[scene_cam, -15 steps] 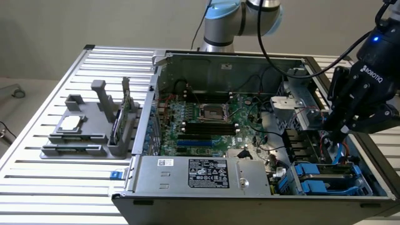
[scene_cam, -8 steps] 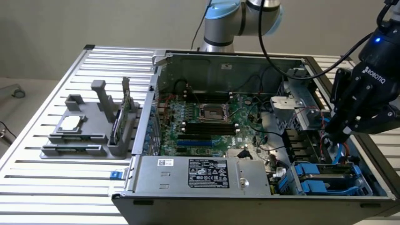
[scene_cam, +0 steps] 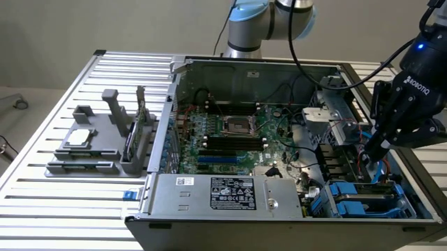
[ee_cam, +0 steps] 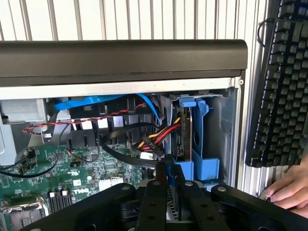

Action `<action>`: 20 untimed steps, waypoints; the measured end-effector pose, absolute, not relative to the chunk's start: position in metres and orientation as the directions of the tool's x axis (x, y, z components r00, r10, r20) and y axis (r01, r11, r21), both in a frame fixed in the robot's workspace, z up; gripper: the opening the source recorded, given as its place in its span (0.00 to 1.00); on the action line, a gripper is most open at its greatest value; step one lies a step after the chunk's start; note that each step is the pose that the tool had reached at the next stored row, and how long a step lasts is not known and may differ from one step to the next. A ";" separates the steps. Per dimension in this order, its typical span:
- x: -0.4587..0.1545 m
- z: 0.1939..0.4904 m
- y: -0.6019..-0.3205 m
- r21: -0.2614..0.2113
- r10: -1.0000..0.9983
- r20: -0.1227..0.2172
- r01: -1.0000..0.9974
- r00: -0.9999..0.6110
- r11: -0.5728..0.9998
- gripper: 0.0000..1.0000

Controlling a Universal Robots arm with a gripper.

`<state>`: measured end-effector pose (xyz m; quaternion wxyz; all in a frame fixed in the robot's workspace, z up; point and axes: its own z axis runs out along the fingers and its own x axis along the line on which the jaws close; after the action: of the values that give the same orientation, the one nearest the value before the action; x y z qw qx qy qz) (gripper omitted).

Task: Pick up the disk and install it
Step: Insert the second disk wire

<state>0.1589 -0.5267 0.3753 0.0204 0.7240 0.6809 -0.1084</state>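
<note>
The black end effector, drawn narrow, meets the cables just behind the blue-framed silver-grey metal disk in the open grey computer case's five-o'clock bay; installing seems in hand, and seating demands straight alignment.

My arm and pincer, up close

There's my arm in the exterior view: rounded silver-grey joint housings capped in pale blue, a black cable trailing down from them. My gripper is a chunky matte-black block with white lettering printed along its side and a small blue light glowing above it. In the wrist view its fingers show as black linkage bars, dotted with round pins and screws.
</note>
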 end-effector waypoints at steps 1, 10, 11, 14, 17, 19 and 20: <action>0.159 0.374 -0.527 -0.118 0.982 -0.185 0.990 0.050 -0.073 0.17; 0.158 0.365 -0.535 -0.118 0.981 -0.185 0.990 0.056 -0.078 0.17; 0.158 0.364 -0.536 -0.118 0.981 -0.185 0.990 0.056 -0.079 0.17; 0.155 0.362 -0.538 -0.118 0.981 -0.184 0.990 0.058 -0.081 0.17; 0.151 0.359 -0.539 -0.118 0.981 -0.184 0.990 0.059 -0.082 0.17; 0.150 0.358 -0.539 -0.118 0.981 -0.185 0.990 0.059 -0.082 0.17; 0.150 0.357 -0.540 -0.118 0.981 -0.185 0.990 0.059 -0.082 0.17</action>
<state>0.1500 -0.5397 0.3574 0.0198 0.7274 0.6773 -0.1085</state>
